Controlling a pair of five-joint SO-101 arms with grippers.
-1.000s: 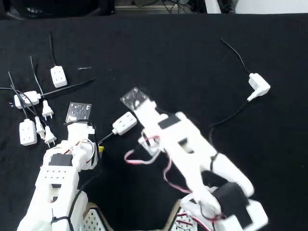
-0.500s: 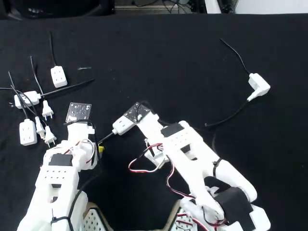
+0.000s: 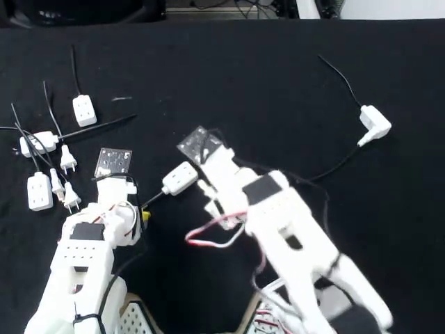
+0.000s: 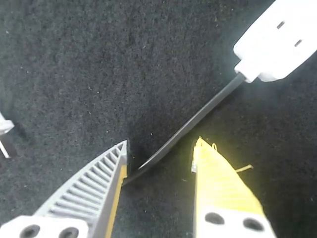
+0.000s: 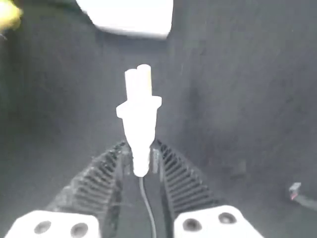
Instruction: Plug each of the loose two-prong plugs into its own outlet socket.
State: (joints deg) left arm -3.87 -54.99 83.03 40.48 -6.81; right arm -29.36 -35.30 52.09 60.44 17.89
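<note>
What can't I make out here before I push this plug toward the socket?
- Right wrist view: the socket ahead of the plug is blurred and cut by the frame edge; its slots are unreadable.
- High view: the plug's front end looks tiny beside the right arm, so prong alignment is unclear.
- Left wrist view: the cord runs between the fingers of the left gripper; contact is unclear.

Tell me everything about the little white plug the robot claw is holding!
The plug is small, white and looks like smooth plastic. Two round prongs stick out side by side at its front. Behind them sits a wider collar, and the body narrows toward the back, where a thin dark cord leaves it. The right gripper pinches its back end between ribbed fingers. The prongs point at a white socket block, with a gap between, so it is not plugged in.
</note>
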